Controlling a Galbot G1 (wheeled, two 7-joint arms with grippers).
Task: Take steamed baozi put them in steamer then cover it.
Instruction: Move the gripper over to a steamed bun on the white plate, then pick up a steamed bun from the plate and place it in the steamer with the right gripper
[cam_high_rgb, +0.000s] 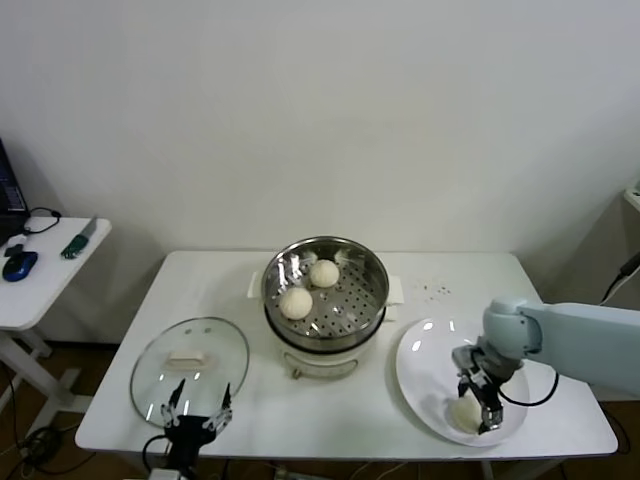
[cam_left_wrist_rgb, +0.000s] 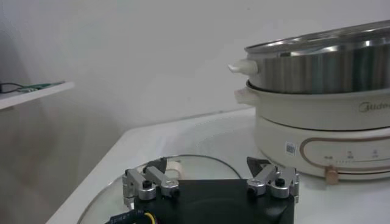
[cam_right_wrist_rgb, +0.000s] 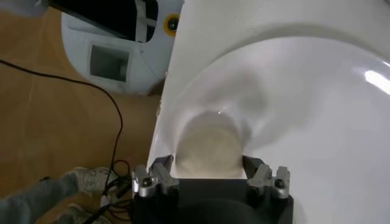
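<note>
The right tool (cam_high_rgb: 478, 402) reaches down onto the white plate (cam_high_rgb: 425, 350) beside the steamer (cam_high_rgb: 324, 290), its fingers spread around a baozi (cam_right_wrist_rgb: 208, 152) but not yet pinching it. The bun looks soft, light and easily dented, so a gentle hold across its widest part seems wise. Two baozi (cam_high_rgb: 296, 302) already sit in the steamer. The left tool (cam_high_rgb: 197, 411) waits spread wide at the cover (cam_high_rgb: 190, 362), on the steamer's other side.

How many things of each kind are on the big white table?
Small round cream-white dough buns: 3
Round shiny stainless-steel steamer pot: 1
Round clear glass lid: 1
Flat white plate: 1
Total: 6
</note>
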